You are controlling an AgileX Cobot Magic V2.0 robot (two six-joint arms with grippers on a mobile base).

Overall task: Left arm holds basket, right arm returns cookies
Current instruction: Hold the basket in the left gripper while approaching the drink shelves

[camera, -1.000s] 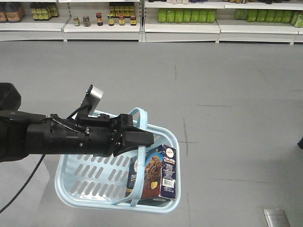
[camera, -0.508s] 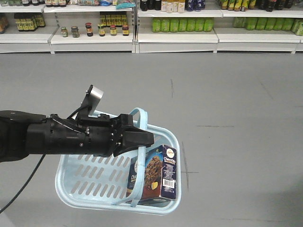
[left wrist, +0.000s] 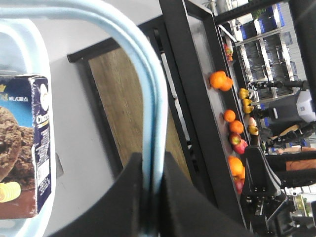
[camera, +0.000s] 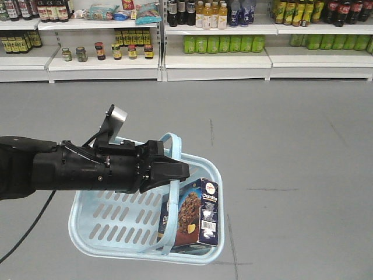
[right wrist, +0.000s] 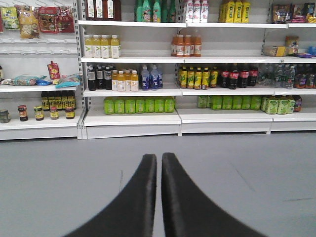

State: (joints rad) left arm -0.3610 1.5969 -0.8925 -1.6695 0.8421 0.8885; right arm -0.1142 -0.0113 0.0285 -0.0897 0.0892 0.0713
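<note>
The left arm (camera: 76,169) is seen reaching in from the left edge of the front view, with a small white tab (camera: 118,114) standing up on its top side and a thin cable (camera: 29,230) trailing beneath it. The left gripper (camera: 179,170) is found above the middle of the basket (camera: 93,233), closed on the two light blue loop handles (camera: 169,142), which are gathered together between its fingers. This is confirmed in the left wrist view, where the handles (left wrist: 150,98) are pinched side by side by the left gripper (left wrist: 150,197). The basket is held hanging from that grip over the grey floor (camera: 280,146). The cookies (camera: 195,213) are located inside the basket, at its right end as seen from the front. The carton is standing nearly upright with the cookie photo facing the camera and the barcode panel on its right side. The near handle is seen crossing in front of the carton's left part. In the left wrist view the cookies (left wrist: 22,148) are shown below and to the left of the handles. The right gripper (right wrist: 159,168) is recorded well apart from the basket. It is pointed at stocked shelves (right wrist: 131,118), its jaws drawn almost together with only a slim gap, and nothing is held between them.
</note>
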